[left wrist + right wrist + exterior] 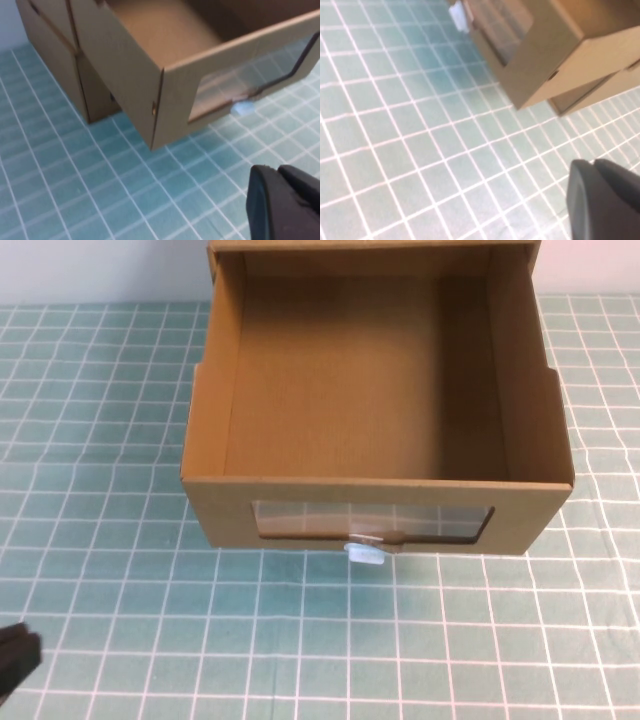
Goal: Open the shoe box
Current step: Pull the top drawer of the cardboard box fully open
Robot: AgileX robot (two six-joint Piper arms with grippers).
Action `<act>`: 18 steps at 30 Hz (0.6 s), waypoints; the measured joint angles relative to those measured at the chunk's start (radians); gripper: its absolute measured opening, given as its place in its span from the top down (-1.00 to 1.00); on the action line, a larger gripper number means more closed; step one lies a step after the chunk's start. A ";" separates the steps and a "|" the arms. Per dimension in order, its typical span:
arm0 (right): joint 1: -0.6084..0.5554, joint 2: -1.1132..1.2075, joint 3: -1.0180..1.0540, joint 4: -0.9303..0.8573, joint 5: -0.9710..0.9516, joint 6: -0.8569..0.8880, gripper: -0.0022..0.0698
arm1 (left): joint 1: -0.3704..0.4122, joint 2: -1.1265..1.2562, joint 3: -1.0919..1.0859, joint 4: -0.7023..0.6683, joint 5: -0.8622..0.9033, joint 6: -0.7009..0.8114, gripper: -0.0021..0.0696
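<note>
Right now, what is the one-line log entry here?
shoe box: slid open, nothing seen inside | left gripper: near-left of box, touching nothing | right gripper: shut, empty, near-right of box

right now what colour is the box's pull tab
Pull tab is pale bluish white, clearest in high view.

Matte black left hand (pixel 281 202) and right hand (pixel 603 200), rounded edges.
</note>
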 joint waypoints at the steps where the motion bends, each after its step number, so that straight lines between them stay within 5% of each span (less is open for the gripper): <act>1: 0.000 0.000 0.011 0.000 -0.002 0.000 0.98 | 0.000 -0.027 0.000 0.002 -0.001 0.000 0.96; 18: 0.000 0.000 0.046 0.014 -0.004 0.002 0.98 | 0.000 -0.072 0.018 0.008 0.027 0.002 0.96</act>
